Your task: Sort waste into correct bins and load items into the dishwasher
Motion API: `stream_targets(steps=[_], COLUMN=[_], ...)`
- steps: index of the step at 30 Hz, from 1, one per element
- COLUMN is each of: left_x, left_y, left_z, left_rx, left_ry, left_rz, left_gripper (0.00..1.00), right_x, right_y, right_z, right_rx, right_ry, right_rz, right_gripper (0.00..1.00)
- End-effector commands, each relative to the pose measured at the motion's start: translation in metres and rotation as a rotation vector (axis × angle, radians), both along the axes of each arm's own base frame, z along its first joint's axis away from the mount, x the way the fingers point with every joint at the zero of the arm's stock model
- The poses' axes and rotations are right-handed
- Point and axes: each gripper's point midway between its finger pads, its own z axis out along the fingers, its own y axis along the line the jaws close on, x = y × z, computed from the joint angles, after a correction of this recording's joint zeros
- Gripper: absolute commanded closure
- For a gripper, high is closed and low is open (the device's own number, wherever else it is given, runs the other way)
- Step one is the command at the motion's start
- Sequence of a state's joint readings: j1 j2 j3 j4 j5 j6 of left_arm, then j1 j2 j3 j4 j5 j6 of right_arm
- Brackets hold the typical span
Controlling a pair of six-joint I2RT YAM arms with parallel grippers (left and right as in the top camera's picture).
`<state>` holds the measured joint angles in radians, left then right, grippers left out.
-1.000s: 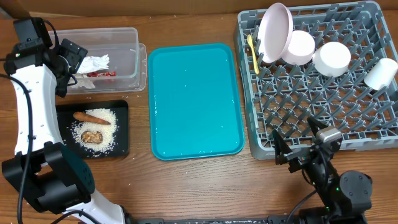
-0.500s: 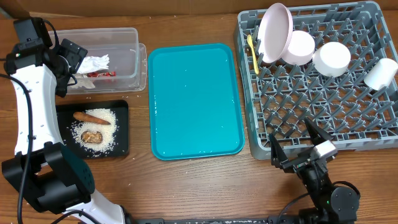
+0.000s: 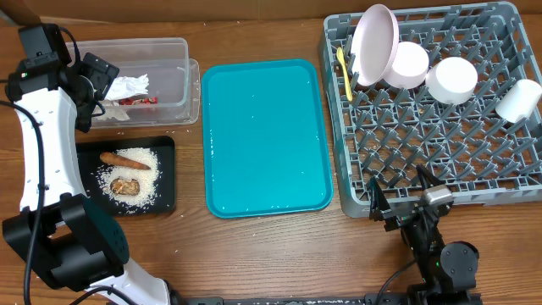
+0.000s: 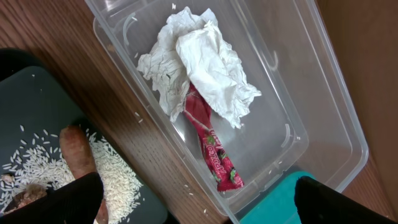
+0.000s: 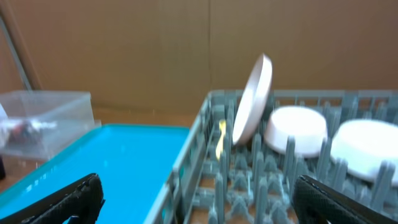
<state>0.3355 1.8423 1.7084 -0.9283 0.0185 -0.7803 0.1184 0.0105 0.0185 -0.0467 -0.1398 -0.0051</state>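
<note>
Crumpled white napkin [image 4: 205, 68] and red shiny wrapper [image 4: 214, 149] are lying in the clear tub [image 4: 323, 143], far left | I am holding left gripper [image 4: 199, 202] and right gripper [image 5: 199, 202] wide-jawed, gripping nothing | I am judging risk: right arm nudging the grey rack [image 3: 440, 161], toppling the leaning pink dish [image 3: 377, 38].

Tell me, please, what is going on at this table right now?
The sorting looks done: napkin and red wrapper lie in the clear tub; carrot, brown lump and rice on the black tray; the dishes sit in the grey rack. The left gripper hovers open over the tub, the right gripper by the rack's near edge, both empty.
</note>
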Motion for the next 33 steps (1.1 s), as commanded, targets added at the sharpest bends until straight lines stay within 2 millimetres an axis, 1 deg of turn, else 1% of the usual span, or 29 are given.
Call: stream_targets(steps=[1,28,29,30,33], left_x=[0.002,0.002,0.0,-0.012,-0.034], left_y=[0.0,0.0,0.005,0.013,0.011], left_z=[0.003,0.003,0.003,-0.001,-0.01], left_rx=[0.001,0.004,0.032,0.123,0.173], left_ry=[-0.009,-0.007,0.003,0.078,0.204], left_rz=[0.005,0.005,0.009,-0.049,-0.177], left_gripper=[0.0,0.0,0.0,0.0,0.0], right_x=[0.001,0.001,0.001,0.001,0.001], right_y=[-0.002,-0.002,-0.002,-0.002,-0.002], right_z=[-0.01,-0.01,-0.01,-0.01,-0.01], right_rx=[-0.009,-0.009,-0.009,-0.009,-0.009], right_ry=[0.027,0.026,0.026,0.026,0.026], right_rz=[-0.014,-0.014,-0.014,-0.014,-0.014], right_gripper=[0.0,0.0,0.0,0.0,0.0])
